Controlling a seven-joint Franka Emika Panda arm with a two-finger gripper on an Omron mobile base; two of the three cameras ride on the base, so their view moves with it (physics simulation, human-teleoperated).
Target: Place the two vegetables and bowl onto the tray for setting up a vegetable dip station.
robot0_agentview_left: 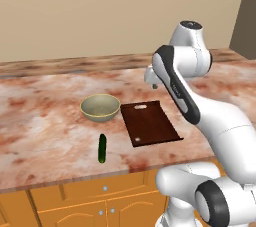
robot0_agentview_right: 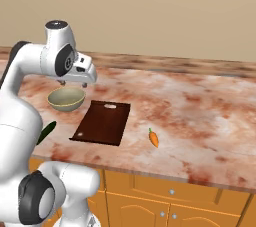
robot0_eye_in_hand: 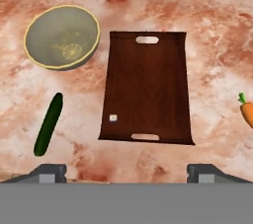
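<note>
The hand (robot0_eye_in_hand: 126,171) hovers wide open and empty above the tray (robot0_eye_in_hand: 146,87). The cucumber (robot0_eye_in_hand: 48,124) lies off to its left on the surface (robot0_eye_in_hand: 207,45), long axis roughly parallel to the tray's length, with the carrot (robot0_eye_in_hand: 246,111) out right.

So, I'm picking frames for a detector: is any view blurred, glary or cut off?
All rendered, evenly lit, no glare. Left base view: sharp, arm hides the carrot. Right base view: arm covers only the near end of the cucumber. Hand view: carrot clipped at the edge, tray whole.
</note>
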